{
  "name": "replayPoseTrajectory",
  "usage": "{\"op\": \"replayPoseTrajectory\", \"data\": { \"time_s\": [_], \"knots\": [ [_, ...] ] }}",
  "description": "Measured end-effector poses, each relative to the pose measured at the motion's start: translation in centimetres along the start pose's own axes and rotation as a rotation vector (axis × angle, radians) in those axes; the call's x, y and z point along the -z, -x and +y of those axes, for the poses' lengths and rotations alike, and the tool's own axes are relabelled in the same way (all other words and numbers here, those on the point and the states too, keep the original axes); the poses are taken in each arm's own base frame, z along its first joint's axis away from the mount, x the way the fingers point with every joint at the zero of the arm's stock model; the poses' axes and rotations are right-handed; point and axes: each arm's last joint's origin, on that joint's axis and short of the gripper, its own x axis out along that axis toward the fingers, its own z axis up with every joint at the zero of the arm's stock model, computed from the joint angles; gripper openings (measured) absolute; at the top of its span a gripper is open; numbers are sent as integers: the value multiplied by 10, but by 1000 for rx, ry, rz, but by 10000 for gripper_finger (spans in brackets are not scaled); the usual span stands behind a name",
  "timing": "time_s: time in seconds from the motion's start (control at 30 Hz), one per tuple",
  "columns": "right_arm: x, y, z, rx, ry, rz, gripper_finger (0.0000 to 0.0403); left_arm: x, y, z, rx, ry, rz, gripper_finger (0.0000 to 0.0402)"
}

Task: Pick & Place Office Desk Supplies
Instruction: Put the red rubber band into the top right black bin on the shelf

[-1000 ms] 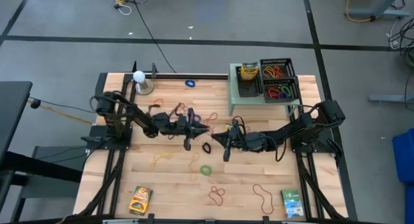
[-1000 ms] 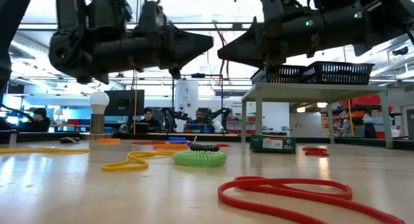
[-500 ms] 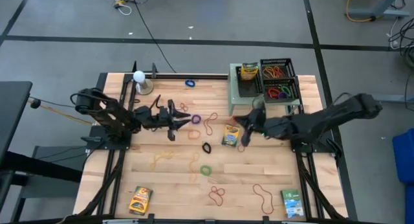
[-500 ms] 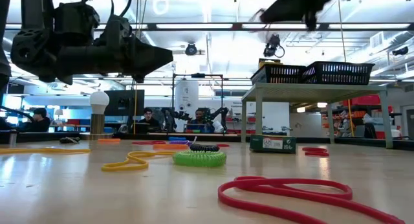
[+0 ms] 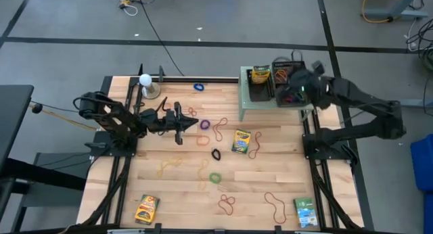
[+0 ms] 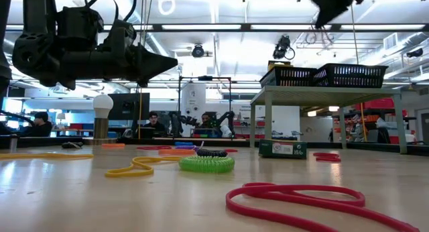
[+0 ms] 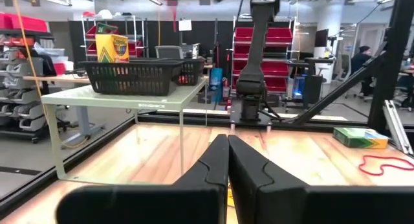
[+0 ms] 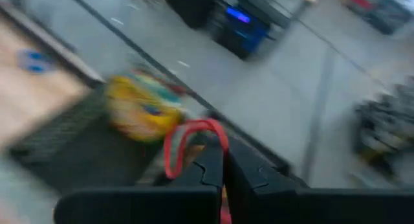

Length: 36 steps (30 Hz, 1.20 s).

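Note:
My right gripper hovers high above the black baskets on the green stand, shut on a red rubber band; the low view shows it near the ceiling lights. My left gripper floats shut and empty above the table's left half, seen also in the left wrist view. A crayon box lies flat at mid-table. Loose bands lie scattered about, among them a green one and a red one. Another crayon box stands in the left basket. My right gripper pinches the red rubber band between its two fingers at one stretch of the loop. The rest of the loop curls out past the fingertips, lifted clear of the table and above the baskets, slack.
A white ball on a stand sits at the far left corner. A crayon box and a green box lie near the front edge. The green stand stands tall at the far right. People sit beyond the table.
My right gripper has risen from mid-table and swung toward the far right, ending over the baskets with the red band lifted along; the mid-table crayon box has come into view. My left gripper drew back toward the table's left edge, then held still.

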Motion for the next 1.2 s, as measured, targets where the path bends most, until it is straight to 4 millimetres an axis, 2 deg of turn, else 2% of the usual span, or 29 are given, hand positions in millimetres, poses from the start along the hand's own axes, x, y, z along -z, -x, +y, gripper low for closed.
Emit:
{"op": "replayPoseTrajectory", "data": {
  "time_s": [0.1,0.33,0.53,0.67,1.0,1.2],
  "knots": [
    [4,-29,-17,87,14,95,6,-1,-1,0,-5,-17,-5,7],
    [17,-96,-33,182,53,230,6,-2,-3,1,-40,-18,-13,9],
    [28,-126,-32,188,85,315,10,-2,-3,1,-44,-33,-12,10],
    [31,-133,-28,178,98,355,40,-2,-3,1,-43,-32,-12,10],
    [32,-129,-28,191,-14,352,170,0,-3,1,-36,-15,8,10],
    [20,-116,-34,196,-172,345,199,0,-3,1,-36,-15,11,10]
  ]
}}
